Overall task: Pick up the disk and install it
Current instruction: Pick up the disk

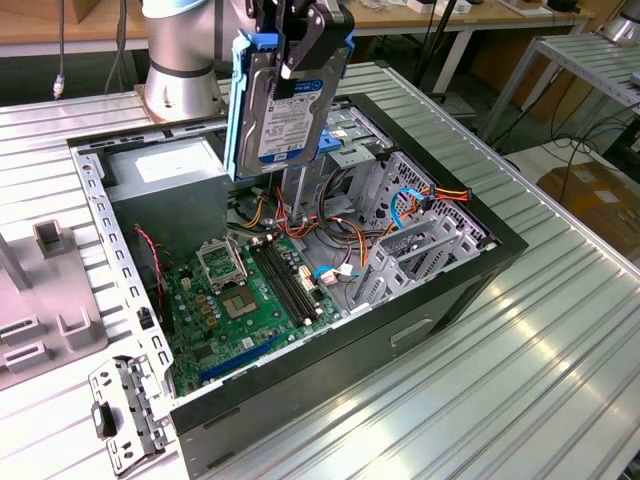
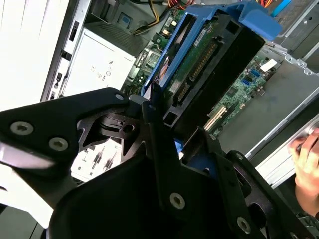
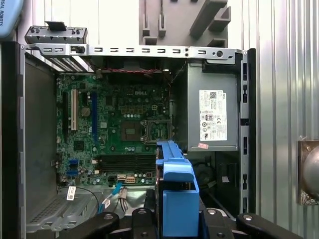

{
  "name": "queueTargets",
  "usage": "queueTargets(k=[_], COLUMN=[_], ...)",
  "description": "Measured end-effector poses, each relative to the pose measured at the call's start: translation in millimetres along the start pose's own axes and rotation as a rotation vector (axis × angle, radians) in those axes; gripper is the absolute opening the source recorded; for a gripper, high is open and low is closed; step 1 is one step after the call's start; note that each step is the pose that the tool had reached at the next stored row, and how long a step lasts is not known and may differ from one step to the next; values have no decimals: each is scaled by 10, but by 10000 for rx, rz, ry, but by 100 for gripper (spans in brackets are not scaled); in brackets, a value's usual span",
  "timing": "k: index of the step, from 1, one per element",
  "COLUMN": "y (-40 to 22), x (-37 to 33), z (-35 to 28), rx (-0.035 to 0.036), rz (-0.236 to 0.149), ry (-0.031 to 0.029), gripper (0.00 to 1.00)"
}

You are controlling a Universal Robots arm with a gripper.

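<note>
The gripper (image 1: 297, 60) pinches the blue-edged hard disk (image 1: 283, 120), holding it upright above the open computer case (image 1: 440, 290), near the power supply (image 1: 165, 165).

Ribbed metal tabletop (image 1: 520, 350), wooden bench (image 1: 25, 25) beyond, cardboard box (image 1: 600, 205) on pale floor (image 1: 535, 160).

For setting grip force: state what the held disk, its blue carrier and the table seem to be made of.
As they look: the disk is dark metal, likely, under a glossy paper-like white label, with a green circuit board on its underside in the second wrist view; the blue carrier is moulded plastic, smooth and evenly coloured; the table is probably aluminium, ribbed, silvery, softly reflective.
</note>
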State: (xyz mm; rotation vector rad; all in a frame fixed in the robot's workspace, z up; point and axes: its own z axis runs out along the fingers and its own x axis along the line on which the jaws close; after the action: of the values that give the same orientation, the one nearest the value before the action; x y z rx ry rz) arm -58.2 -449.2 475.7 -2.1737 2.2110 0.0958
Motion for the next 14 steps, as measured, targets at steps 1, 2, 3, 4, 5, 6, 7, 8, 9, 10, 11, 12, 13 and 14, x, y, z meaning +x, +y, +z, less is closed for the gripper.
queueTargets(k=[1,2,3,4,5,6,7,8,9,10,11,12,13,14], y=[-4,-7,-10,-14,-19,-22,-25,-30,-34,-38,-43,-47,-57,-64], x=[3,6,9,12,16,19,22,27,30,33,36,38,42,44], z=[0,0,0,0,1,1,1,1,1,2,2,2,3,3], rx=[0,0,0,0,0,0,0,0,0,0,0,-1,0,-1], rz=[0,0,0,0,0,0,0,0,0,0,0,0,0,0], ry=[0,0,0,0,0,0,0,0,0,0,0,0,0,0], gripper=[37,37,37,37,37,37,37,37,37,37,37,37,37,37])
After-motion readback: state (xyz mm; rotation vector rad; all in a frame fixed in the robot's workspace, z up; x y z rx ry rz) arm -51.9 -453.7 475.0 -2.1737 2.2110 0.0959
